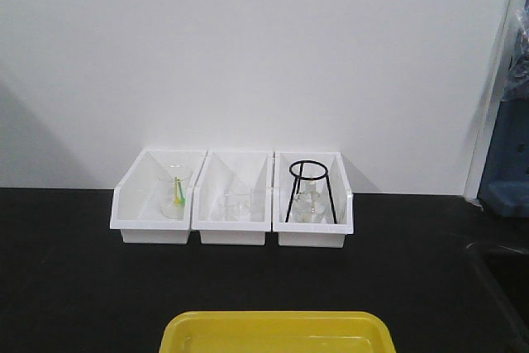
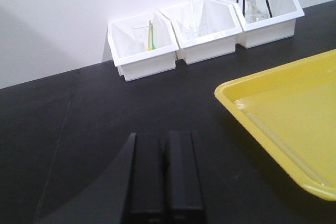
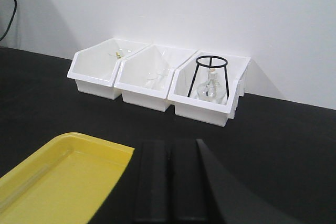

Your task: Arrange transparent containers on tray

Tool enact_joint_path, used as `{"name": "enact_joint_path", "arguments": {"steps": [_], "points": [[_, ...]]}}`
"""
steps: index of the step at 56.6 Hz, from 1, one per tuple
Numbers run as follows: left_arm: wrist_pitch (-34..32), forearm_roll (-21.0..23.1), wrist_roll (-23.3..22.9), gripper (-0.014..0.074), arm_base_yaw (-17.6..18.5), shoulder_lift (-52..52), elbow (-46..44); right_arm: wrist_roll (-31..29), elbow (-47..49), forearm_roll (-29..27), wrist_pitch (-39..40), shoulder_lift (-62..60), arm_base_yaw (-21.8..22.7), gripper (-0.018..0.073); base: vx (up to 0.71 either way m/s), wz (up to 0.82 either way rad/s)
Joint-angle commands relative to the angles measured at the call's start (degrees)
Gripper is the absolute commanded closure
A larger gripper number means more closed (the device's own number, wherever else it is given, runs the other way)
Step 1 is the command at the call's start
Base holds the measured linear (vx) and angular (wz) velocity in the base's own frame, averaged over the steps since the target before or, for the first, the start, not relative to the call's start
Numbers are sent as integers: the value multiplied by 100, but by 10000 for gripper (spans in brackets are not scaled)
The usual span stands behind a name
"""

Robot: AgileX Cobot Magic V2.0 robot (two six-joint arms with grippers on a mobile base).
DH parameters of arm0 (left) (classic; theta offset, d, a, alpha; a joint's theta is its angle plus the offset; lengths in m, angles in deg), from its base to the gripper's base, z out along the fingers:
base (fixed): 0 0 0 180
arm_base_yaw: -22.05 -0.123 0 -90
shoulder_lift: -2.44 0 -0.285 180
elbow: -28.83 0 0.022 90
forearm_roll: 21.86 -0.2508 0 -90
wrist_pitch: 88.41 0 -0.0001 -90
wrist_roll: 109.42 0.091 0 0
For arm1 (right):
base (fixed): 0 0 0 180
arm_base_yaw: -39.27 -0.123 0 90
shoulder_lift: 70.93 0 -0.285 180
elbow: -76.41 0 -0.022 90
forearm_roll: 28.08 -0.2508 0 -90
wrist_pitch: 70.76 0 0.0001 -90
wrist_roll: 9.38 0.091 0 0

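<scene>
The yellow tray lies empty at the table's front edge, to the right of my left gripper and to the left of my right gripper. Both grippers are shut on nothing and hover low over the black tabletop. They do not show in the front view. The transparent containers sit in white bins at the back. A clear beaker with a green-yellow stick is in the left bin. Small clear glasses are in the middle bin. A round flask sits under a black wire stand in the right bin.
Three white bins stand side by side against the white wall. A blue object is at the far right, with a dark recessed rim in the table below it.
</scene>
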Motion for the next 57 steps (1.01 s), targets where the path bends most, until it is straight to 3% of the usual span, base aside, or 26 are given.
{"name": "enact_joint_path", "arguments": {"steps": [1, 12, 23, 57], "points": [[-519, 27, -73, 603, -21, 134, 165, -54, 161, 0, 495, 20, 15, 571, 0, 0], [-583, -177, -214, 603, -21, 134, 211, -54, 161, 0, 484, 20, 15, 571, 0, 0], [-601, -939, -1177, 603, -21, 134, 211, -54, 161, 0, 484, 20, 15, 571, 0, 0], [-594, -915, -1216, 603, -21, 134, 201, -54, 161, 0, 484, 20, 15, 571, 0, 0]]}}
